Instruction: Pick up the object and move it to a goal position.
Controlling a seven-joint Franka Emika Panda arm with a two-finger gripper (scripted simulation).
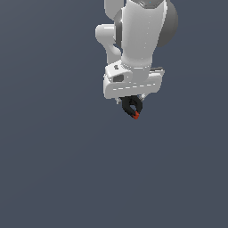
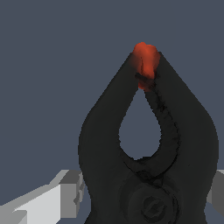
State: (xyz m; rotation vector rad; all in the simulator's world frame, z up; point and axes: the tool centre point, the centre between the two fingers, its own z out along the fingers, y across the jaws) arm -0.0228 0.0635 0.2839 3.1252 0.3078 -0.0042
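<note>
Closest to us in the wrist view, the black spring clamp (image 2: 148,148) fills most of the frame. Its two dark arms rise from a round pivot low in the frame, curve around a teardrop-shaped gap and meet at the red tip (image 2: 145,63) in the upper middle. Pale grey fingers (image 2: 48,203) of the end effector show on both sides of the clamp's lower body, pressed against it, so we read the end effector as clenched on the clamp.

In the exterior view, we see the white Panda arm (image 1: 140,35) coming down from the upper middle of the frame. The end effector (image 1: 132,101) sits below its broad white hand, and the clamp (image 1: 132,108) hangs from it, red tip pointing to the lower right. Behind everything lies a plain dark blue-grey surface (image 1: 53,169).
</note>
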